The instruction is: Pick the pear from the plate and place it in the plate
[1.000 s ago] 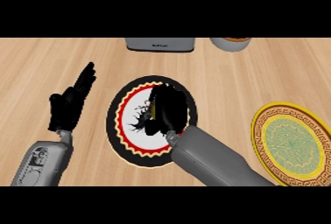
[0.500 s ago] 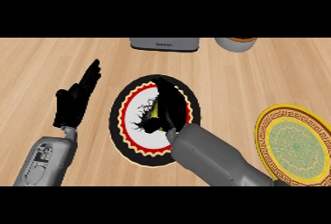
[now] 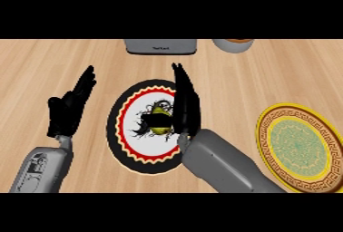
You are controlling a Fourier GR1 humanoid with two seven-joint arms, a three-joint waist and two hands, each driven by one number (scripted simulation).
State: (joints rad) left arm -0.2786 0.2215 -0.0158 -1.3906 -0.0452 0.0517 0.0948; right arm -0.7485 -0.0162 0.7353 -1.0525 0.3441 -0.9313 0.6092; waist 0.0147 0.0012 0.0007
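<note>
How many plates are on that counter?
2: a black-and-red plate in the middle with the pear on it, and a yellow plate at the right. Nothing else looks like a plate.

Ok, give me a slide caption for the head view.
Right hand over the pear on the black plate; yellow plate waits at right.

Pale wood grain is seen across the worktop (image 3: 268,81). Black plate (image 3: 130,154) ringed red with cream zigzag (white centre, black scrollwork). Yellow-green pear (image 3: 159,123). Second plate (image 3: 298,147): yellow rim, dark key-pattern band, pale green centre.
</note>
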